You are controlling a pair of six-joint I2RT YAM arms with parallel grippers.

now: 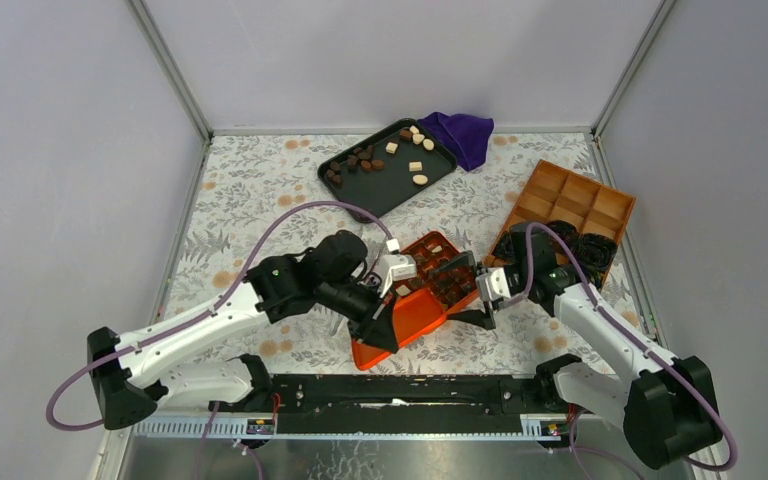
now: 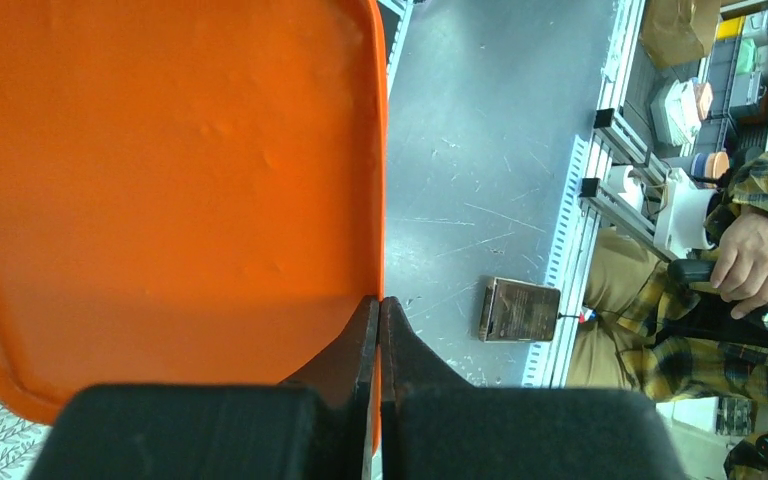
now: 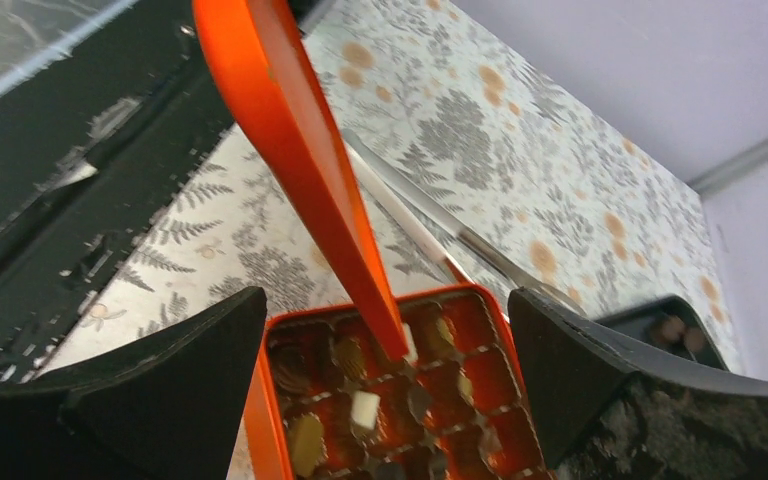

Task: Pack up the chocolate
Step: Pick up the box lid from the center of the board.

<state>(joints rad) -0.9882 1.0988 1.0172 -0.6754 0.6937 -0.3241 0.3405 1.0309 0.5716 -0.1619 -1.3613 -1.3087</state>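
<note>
The left gripper (image 2: 380, 300) is clenched on the edge of an orange lid (image 2: 160, 200), holding it tilted over the near side of the orange box (image 3: 268, 440) at the middle of the table (image 1: 250, 190). The right gripper (image 3: 388, 300) is spread wide at the box's right side, grasping nothing. Brown and cream chocolate pieces (image 3: 365, 410) sit in the box's compartments. More chocolate (image 1: 365, 160) lies on a black tray (image 1: 385, 190) beyond the box, with a purple cloth (image 1: 460, 135) beside that tray.
</note>
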